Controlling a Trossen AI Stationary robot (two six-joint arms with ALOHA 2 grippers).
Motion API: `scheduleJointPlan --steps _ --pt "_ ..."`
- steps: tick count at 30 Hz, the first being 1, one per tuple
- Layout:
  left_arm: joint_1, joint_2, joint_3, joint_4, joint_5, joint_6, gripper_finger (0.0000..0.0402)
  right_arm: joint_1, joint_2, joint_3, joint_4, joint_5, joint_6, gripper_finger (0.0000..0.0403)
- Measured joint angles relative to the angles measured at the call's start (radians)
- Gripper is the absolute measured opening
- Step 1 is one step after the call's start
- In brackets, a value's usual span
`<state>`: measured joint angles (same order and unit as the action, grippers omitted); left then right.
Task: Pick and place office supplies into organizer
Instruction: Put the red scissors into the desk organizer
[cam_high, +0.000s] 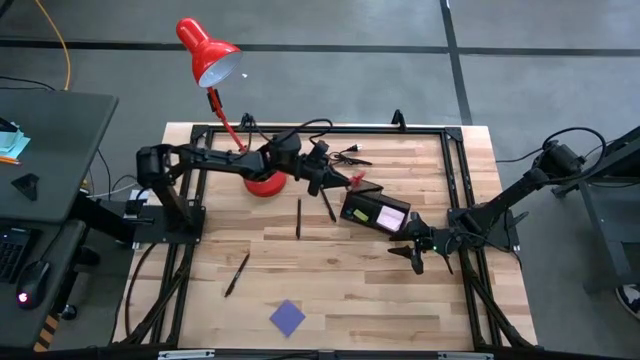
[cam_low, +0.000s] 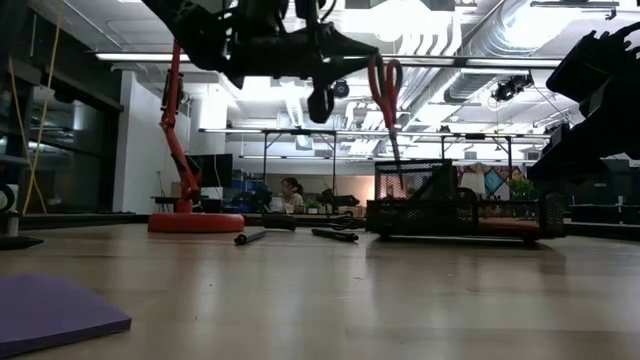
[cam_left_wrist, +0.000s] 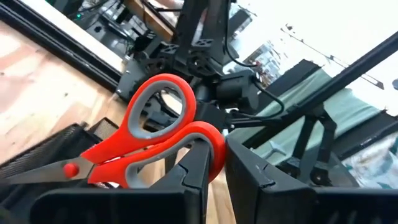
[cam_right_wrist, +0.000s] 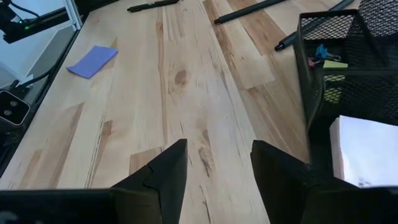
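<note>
My left gripper (cam_high: 335, 182) is raised over the table's far middle, shut on the red-handled scissors (cam_high: 357, 181), right beside the black mesh organizer (cam_high: 375, 213). In the low view the scissors (cam_low: 386, 85) hang blades down over the organizer's taller section (cam_low: 410, 185). A pale note pad (cam_right_wrist: 367, 149) and a small yellow piece (cam_right_wrist: 336, 64) lie inside the organizer. My right gripper (cam_high: 412, 258) waits open, low at the organizer's near right corner. The blue-purple note pad (cam_high: 288, 317) lies flat near the near edge. Three dark pens (cam_high: 298, 217) (cam_high: 327, 205) (cam_high: 237, 273) lie on the wood. My left gripper pinches one red handle loop (cam_left_wrist: 214, 148) of the scissors between its two fingers (cam_left_wrist: 196, 168). The scissors are lifted clear and hang handles up. Their blade tips (cam_low: 397, 160) point down and reach the top of the organizer's taller section.
The red desk lamp (cam_high: 210, 50) stands on its base (cam_high: 265, 183) at the far side, under my left arm. A black cable with a plug (cam_high: 350, 153) lies by the far edge. A black metal frame (cam_high: 460, 180) borders the table. Bare wood (cam_right_wrist: 186, 93) lies between the organizer and the blue-purple pad.
</note>
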<state>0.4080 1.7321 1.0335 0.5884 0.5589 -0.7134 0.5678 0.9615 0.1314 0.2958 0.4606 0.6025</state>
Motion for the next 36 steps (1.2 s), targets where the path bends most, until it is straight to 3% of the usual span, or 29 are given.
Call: scheduleJointPlan --steps 7,18,24,36 --pt "-0.016 0.042 0.056 -0.022 0.016 -0.002 0.0045 0.000 0.000 0.000 0.000 0.000 0.000 0.0161" --pt "-0.016 0.041 0.055 -0.054 0.009 -0.001 0.0128 0.000 0.000 0.000 0.000 0.000 0.000 0.0170" --pt "-0.016 0.041 0.055 -0.055 0.024 -0.039 0.0155 0.000 0.000 0.000 0.000 0.000 0.000 0.0163" --pt "-0.016 0.041 0.055 -0.098 -0.080 0.046 0.0212 0.000 0.000 0.000 0.000 0.000 0.000 0.0161"
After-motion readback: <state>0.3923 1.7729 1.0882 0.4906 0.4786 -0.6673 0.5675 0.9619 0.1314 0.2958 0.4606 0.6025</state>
